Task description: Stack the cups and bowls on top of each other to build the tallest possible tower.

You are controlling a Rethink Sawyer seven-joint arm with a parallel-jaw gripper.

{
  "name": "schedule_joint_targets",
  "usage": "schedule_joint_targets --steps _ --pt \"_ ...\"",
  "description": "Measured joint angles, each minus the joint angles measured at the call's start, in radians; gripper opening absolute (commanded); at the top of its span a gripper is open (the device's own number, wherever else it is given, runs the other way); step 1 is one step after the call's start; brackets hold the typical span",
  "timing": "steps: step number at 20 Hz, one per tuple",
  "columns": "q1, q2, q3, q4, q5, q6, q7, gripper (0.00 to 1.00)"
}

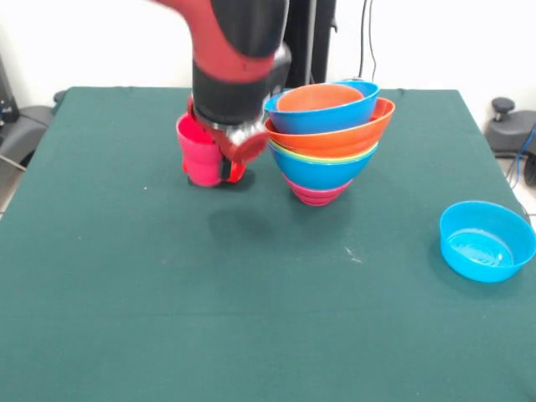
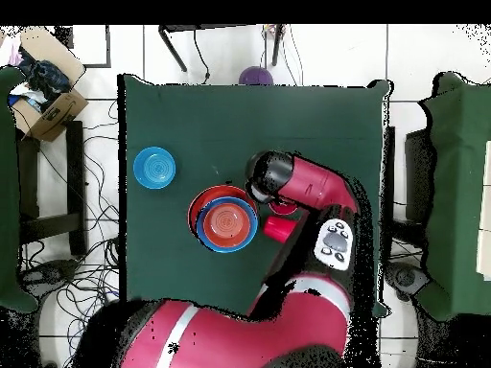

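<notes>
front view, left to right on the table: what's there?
pink cup at the gripper → tower of nested bowls, orange bowl topmost → lone light blue bowl near the right edge.

- Arm [image 2: 312, 192]: glossy red shell over rounded, tube-like links; seen from overhead, the broad lower link [image 2: 221, 331] carries pale highlights.
- Wrist housing [image 1: 239, 54]: black cylindrical section set between red shell parts, with a red collar at its lower end.
- Joint cap [image 2: 267, 172]: dark grey-black and rounded, closing the end of the red link.
- Control panel [image 2: 335, 241]: light grey oblong plate beside the arm's red link, bearing small dark buttons.
</notes>
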State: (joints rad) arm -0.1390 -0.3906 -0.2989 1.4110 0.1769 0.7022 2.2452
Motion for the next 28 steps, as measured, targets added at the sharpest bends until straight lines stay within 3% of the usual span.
schedule_joint_targets --steps 7,17,28 --pt "0.004 -0.163 -0.003 0.003 -0.044 0.095 0.000 0.00" --pt "-0.033 -0.350 0.019 0.054 -0.101 0.102 0.000 0.00" --pt "-0.050 -0.423 0.073 0.175 -0.103 0.102 0.000 0.00"
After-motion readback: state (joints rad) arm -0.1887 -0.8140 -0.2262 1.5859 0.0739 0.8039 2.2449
